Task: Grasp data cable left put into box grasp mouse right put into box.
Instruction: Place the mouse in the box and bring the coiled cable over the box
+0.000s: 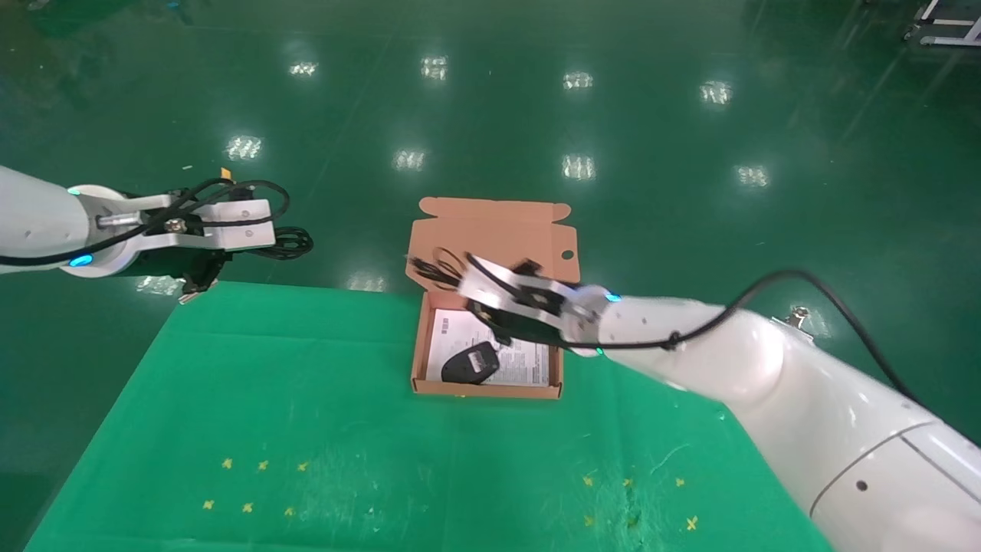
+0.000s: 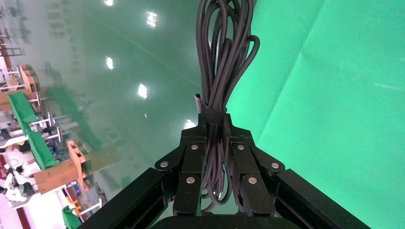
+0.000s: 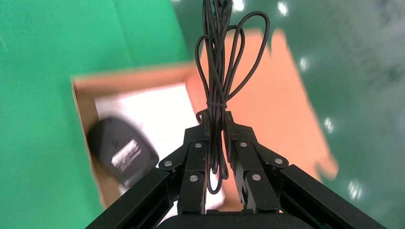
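The salmon-orange box (image 1: 418, 349) stands open at the far middle of the green cloth, its tabbed lid (image 1: 498, 230) folded back. The black mouse (image 1: 470, 363) lies inside on a white printed sheet, label side up; it also shows in the right wrist view (image 3: 122, 150). My right gripper (image 1: 462, 273) hovers over the box's far end, shut on the mouse's bundled thin cord (image 3: 220, 71), which hangs in loops above the lid (image 3: 272, 109). My left gripper (image 1: 264, 238) is raised at the far left, off the cloth's edge, shut on the data cable (image 2: 224, 57), a thick tied black bundle (image 1: 290, 242).
The green cloth (image 1: 306, 414) covers the table, with small yellow cross marks (image 1: 260, 465) near the front on both sides. Glossy green floor (image 1: 651, 123) lies beyond the far edge. The white right arm (image 1: 766, 383) crosses the right side of the table.
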`<state>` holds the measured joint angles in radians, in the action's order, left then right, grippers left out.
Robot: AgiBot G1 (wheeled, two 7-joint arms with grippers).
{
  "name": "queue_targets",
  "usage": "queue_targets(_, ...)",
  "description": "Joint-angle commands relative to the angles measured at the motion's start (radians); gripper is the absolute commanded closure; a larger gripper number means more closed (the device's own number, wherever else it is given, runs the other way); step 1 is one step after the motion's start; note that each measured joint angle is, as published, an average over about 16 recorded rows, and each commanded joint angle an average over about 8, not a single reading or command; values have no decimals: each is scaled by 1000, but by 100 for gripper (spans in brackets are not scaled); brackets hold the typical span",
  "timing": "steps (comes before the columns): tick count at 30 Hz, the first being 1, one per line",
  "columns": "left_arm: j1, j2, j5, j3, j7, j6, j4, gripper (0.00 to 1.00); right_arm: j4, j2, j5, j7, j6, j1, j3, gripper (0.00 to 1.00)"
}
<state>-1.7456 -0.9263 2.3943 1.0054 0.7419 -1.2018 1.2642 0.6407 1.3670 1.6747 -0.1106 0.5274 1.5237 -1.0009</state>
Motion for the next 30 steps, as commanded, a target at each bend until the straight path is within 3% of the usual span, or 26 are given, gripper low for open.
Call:
queue_targets(1, 0, 0, 0, 0, 0, 0, 0, 100, -32, -1, -15, -33, -24, -10, -24, 47)
queue_targets(5, 1, 1, 1, 0, 0, -1, 1, 100, -44, 0, -26, -42, -9, -9, -55, 0)
queue_targets(13, 16, -17, -13, 1, -3, 21, -2, 100, -19, -20, -37, -48, 2, -10, -71, 0)
queue_targets(19, 60, -87, -58, 2, -46, 129, -64, 100, 20, -65, -37, -60, -9, 11, -70, 0)
queue_targets(30, 157, -334, -172, 21, -285, 486, -371, 100, 273, -380, 4, -162, -2, 76, -27, 0)
